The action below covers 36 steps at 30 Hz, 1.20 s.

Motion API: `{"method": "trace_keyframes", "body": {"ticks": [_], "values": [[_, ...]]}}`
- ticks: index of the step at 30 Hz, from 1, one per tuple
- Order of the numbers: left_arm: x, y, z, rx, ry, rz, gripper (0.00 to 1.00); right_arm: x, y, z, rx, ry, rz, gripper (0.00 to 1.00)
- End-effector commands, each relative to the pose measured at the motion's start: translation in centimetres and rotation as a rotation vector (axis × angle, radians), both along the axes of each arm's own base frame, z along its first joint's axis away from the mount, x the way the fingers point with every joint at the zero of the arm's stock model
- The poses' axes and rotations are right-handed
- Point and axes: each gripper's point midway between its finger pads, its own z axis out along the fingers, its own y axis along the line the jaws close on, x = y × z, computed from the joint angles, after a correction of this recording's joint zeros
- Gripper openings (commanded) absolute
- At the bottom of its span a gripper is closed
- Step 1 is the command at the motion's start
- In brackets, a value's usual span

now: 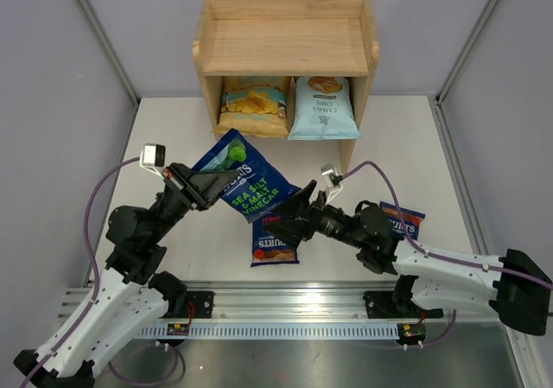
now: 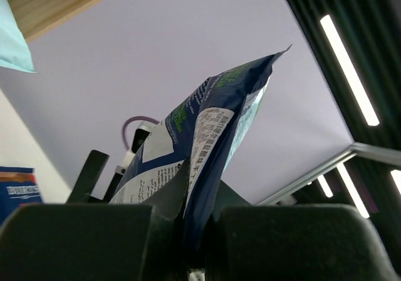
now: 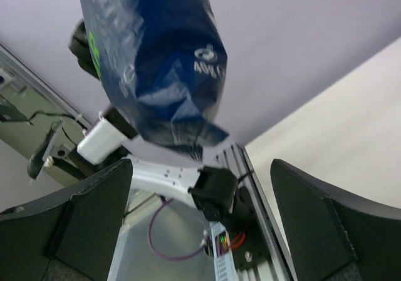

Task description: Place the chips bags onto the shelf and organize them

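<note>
Bright, even light comes from above. Long lamps (image 2: 349,68) glow white in the left wrist view. The metal rail (image 1: 294,300) shines. The blue bag (image 2: 213,137) looks sharp, but the near fingers (image 3: 75,231) are dark and blurry.

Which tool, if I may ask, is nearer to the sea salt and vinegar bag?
Left: the left tool is shut on the sea salt bag; the right tool stands open beside its opposite end.

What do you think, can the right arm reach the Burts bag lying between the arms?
Probably yes: the right gripper hangs high over that Burts bag, jaws open and empty. The raised bag in the left gripper is close beside it, not underneath.
</note>
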Motion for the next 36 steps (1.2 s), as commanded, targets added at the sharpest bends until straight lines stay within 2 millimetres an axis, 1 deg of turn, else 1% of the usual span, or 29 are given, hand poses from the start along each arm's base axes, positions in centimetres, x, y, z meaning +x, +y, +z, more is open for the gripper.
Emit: {"method": "trace_keyframes", "body": {"ticks": [1, 2, 3, 4, 5, 6, 8, 11, 12, 13, 14, 15, 16, 18, 19, 20, 21, 22, 23, 24, 25, 26, 27, 28, 29, 31, 33, 35, 36], "values": [[-0.6, 1.7, 3.2, -0.224, -0.006, -0.015, 0.06, 0.1, -1.1, 8.3, 0.331, -0.103, -0.029, 0.99], [-0.4, 1.7, 2.8, -0.232, 0.011, -0.012, 0.06, 0.3, -1.0, 8.5, 0.346, -0.105, -0.037, 0.98], [-0.2, 1.8, 2.4, -0.241, 0.037, -0.015, 0.06, 0.6, -1.3, 9.3, 0.390, -0.107, -0.057, 0.98], [-0.1, 2.1, 2.3, -0.254, 0.053, -0.004, 0.06, 1.2, -1.0, 9.0, 0.392, -0.098, -0.075, 0.97], [0.1, 1.9, 1.4, -0.250, 0.080, -0.005, 0.06, 1.9, -1.1, 9.0, 0.408, -0.084, -0.108, 0.96], [0.3, 1.9, 0.9, -0.254, 0.112, -0.009, 0.06, 2.1, -1.3, 9.4, 0.433, -0.079, -0.120, 0.95], [0.7, 1.9, -0.4, -0.255, 0.153, -0.005, 0.06, 2.8, -1.0, 9.3, 0.446, -0.069, -0.145, 0.93], [1.2, 1.9, -2.0, -0.242, 0.216, 0.013, 0.06, 3.1, -0.6, 9.4, 0.457, -0.060, -0.143, 0.79], [1.3, 2.0, -2.2, -0.244, 0.222, 0.023, 0.06, 3.2, -0.4, 9.5, 0.451, -0.057, -0.140, 0.75], [1.2, 2.2, -2.2, -0.243, 0.223, 0.027, 0.06, 3.2, -0.2, 9.3, 0.443, -0.049, -0.135, 0.67], [1.4, 2.1, -2.5, -0.232, 0.234, 0.036, 0.06, 3.2, -0.1, 9.2, 0.436, -0.049, -0.133, 0.63], [1.4, 2.2, -2.5, -0.228, 0.234, 0.044, 0.06, 3.1, -0.2, 9.1, 0.435, -0.047, -0.134, 0.60], [1.4, 2.3, -2.5, -0.223, 0.233, 0.052, 0.09, 3.1, -0.3, 9.0, 0.432, -0.046, -0.136, 0.55], [1.7, 2.5, -2.6, -0.201, 0.231, 0.081, 0.14, 2.9, -0.6, 8.7, 0.410, -0.047, -0.137, 0.53], [1.7, 2.6, -2.6, -0.196, 0.227, 0.096, 0.16, 3.1, -0.2, 7.7, 0.356, -0.029, -0.140, 0.52], [2.2, 2.8, -2.8, -0.174, 0.231, 0.131, 0.17, 2.8, -0.6, 8.3, 0.352, -0.023, -0.138, 0.51], [2.4, 3.0, -2.9, -0.162, 0.225, 0.152, 0.19, 2.8, -0.5, 8.1, 0.324, -0.010, -0.137, 0.50], [2.6, 2.9, -3.4, -0.115, 0.219, 0.175, 0.23, 3.1, 0.2, 6.6, 0.240, 0.028, -0.137, 0.47], [3.0, 2.8, -3.6, -0.087, 0.221, 0.194, 0.25, 2.9, -0.1, 7.6, 0.243, 0.025, -0.138, 0.45], [3.0, 2.8, -2.8, -0.070, 0.203, 0.201, 0.25, 2.9, -0.1, 7.4, 0.223, 0.035, -0.138, 0.44], [3.1, 2.6, -3.1, -0.017, 0.188, 0.216, 0.25, 3.0, -0.1, 7.0, 0.196, 0.055, -0.141, 0.38], [3.7, 2.3, -3.3, 0.017, 0.189, 0.225, 0.26, 2.8, -0.3, 7.2, 0.199, 0.062, -0.140, 0.35], [3.5, 2.3, -2.3, 0.024, 0.164, 0.229, 0.25, 2.9, -0.5, 7.2, 0.198, 0.070, -0.146, 0.32], [3.6, 2.2, -2.3, 0.043, 0.159, 0.233, 0.25, 3.2, -0.5, 6.5, 0.173, 0.108, -0.159, 0.27], [3.7, 2.1, -2.3, 0.067, 0.139, 0.239, 0.24, 3.2, -0.6, 6.5, 0.168, 0.115, -0.165, 0.12], [3.6, 1.8, -1.7, 0.089, 0.110, 0.231, 0.24, 3.3, -0.9, 6.3, 0.163, 0.139, -0.173, 0.11], [3.6, 1.7, -1.5, 0.114, 0.093, 0.232, 0.33, 3.4, -1.2, 6.5, 0.171, 0.153, -0.184, 0.11], [3.6, 2.0, -1.2, 0.162, 0.074, 0.263, 0.45, 3.7, -1.7, 6.2, 0.177, 0.213, -0.200, 0.11], [3.7, 2.3, -1.4, 0.183, 0.077, 0.280, 0.56, 4.5, -2.1, 6.1, 0.188, 0.252, -0.244, 0.12]]}}
